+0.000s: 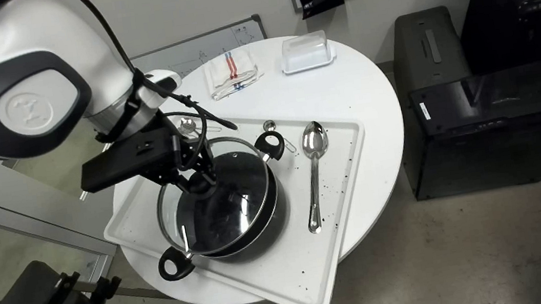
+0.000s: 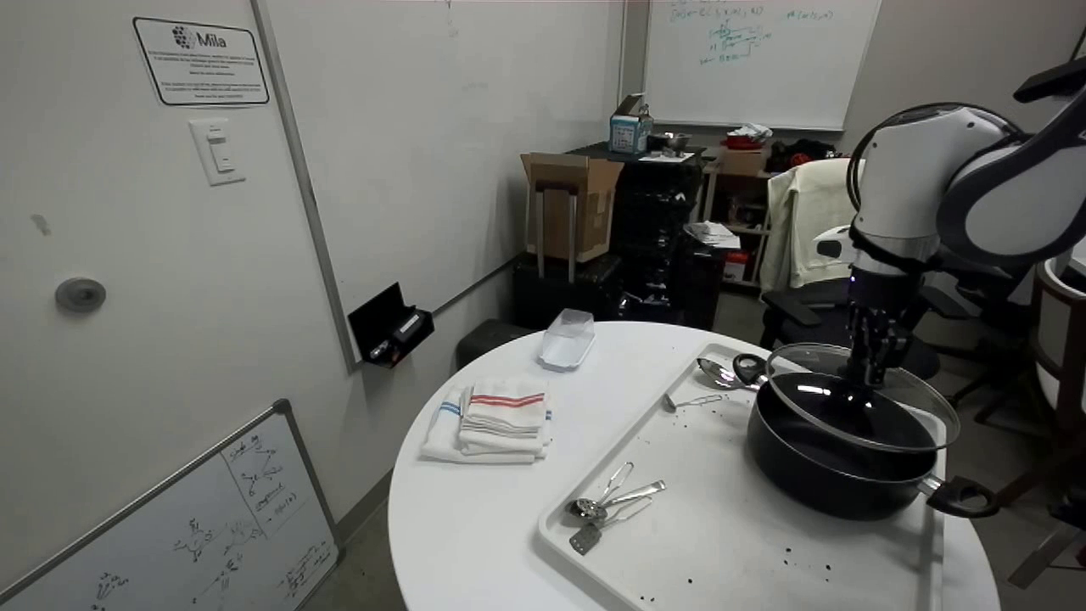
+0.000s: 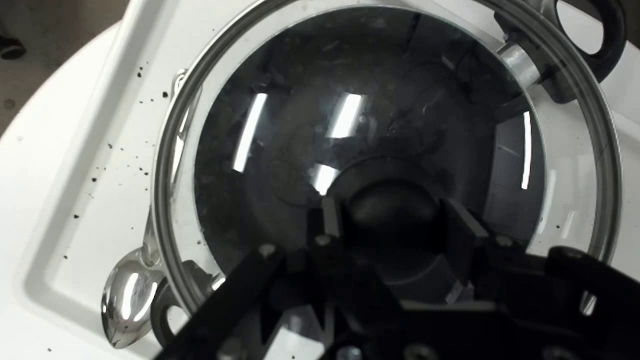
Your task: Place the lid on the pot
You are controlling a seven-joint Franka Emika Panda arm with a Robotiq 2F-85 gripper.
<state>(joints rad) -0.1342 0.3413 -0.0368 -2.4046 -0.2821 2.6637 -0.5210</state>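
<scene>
The round glass lid (image 1: 241,186) hangs over the black pot (image 1: 266,231), a bit off its outline, with a gap between the rims. In an exterior view the lid (image 2: 836,416) looks slightly tilted above the pot (image 2: 831,485), its edge overhanging on the right. My gripper (image 1: 200,184) is shut on the lid's dark knob (image 3: 392,202); it also shows in an exterior view (image 2: 867,378). In the wrist view the fingers (image 3: 397,220) stand either side of the knob, and the pot's dark inside shows through the glass lid (image 3: 310,140). The pot has two black loop handles.
The pot stands on a white tray (image 1: 287,287) on a round white table (image 1: 373,108). A large metal spoon (image 1: 314,159) lies beside the pot. Small utensils (image 2: 598,509) lie at a tray corner. Folded towels (image 1: 232,74) and a butter dish (image 1: 307,54) stand behind the tray.
</scene>
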